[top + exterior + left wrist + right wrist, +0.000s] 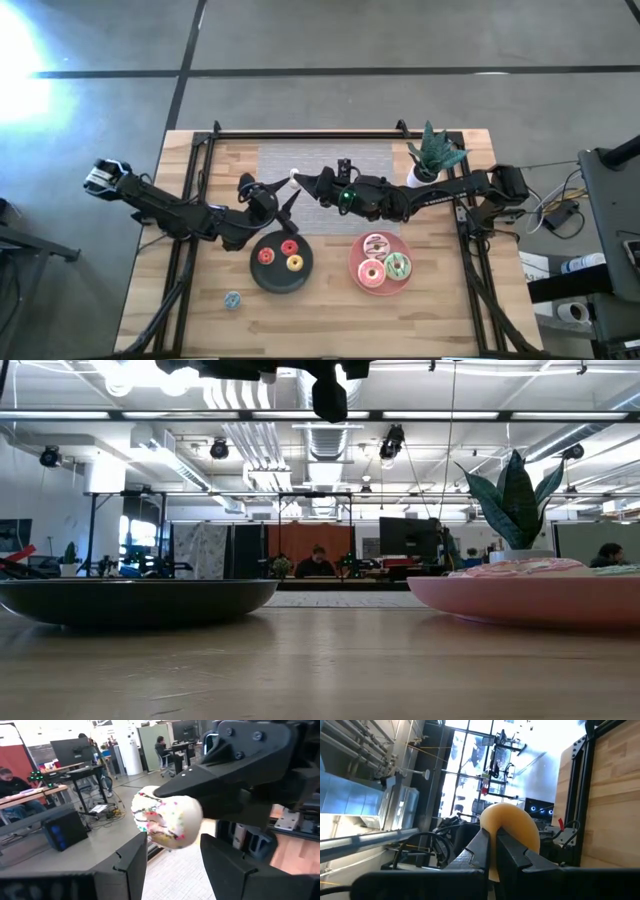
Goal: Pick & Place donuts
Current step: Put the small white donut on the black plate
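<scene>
Above the table's middle, a white sprinkled donut (166, 818) hangs pinched edge-on in your right gripper (297, 178), whose fingers (492, 851) are closed on it. Your left gripper (283, 203) faces it just beside, jaws part open and empty, with its fingers (131, 865) either side of the ring. It looks like a handover. Three small donuts lie on the black plate (262, 274), three frosted ones on the pink plate (357, 276), and a teal one (232, 299) sits loose. Next, close the left squarely before the right lets go.
</scene>
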Motion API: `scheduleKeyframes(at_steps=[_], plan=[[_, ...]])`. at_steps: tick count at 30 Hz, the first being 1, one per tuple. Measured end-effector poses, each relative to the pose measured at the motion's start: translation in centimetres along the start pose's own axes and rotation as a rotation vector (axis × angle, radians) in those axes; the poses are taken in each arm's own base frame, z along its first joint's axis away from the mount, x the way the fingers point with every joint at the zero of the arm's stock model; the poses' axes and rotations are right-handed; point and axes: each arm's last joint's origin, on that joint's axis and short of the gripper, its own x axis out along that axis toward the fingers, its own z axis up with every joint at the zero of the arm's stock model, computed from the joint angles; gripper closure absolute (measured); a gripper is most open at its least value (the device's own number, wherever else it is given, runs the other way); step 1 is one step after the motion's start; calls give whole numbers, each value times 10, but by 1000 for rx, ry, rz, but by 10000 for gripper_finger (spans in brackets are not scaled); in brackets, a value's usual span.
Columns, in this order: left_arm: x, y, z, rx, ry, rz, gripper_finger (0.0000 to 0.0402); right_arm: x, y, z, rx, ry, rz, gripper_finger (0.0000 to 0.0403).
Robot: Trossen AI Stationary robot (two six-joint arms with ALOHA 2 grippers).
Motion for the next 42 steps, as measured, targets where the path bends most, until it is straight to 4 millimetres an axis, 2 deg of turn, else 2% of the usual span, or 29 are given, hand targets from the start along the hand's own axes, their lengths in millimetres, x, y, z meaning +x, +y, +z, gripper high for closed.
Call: scheduleKeyframes(at_steps=[6, 10, 20, 28, 34, 37, 42], plan=[[3, 2, 0, 5, 1, 17, 245, 0, 0, 0, -1, 16, 2, 390], [3, 2, 1, 2, 0, 20, 266, 0, 0, 0, -27, 15, 3, 378], [4, 2, 2, 61, 1, 18, 388, 0, 1, -1, -104, 34, 11, 264], [4, 3, 2, 154, 3, 21, 400, -3, 7, 2, -207, 133, 40, 212], [1, 8, 3, 227, 25, 40, 401, -23, 15, 9, -321, 274, -88, 207], [-4, 11, -1, 346, 60, 56, 401, -40, 23, 16, -407, 317, -179, 208], [-24, 11, -20, 567, 165, -91, 401, -72, 38, 33, -481, 351, -291, 209]])
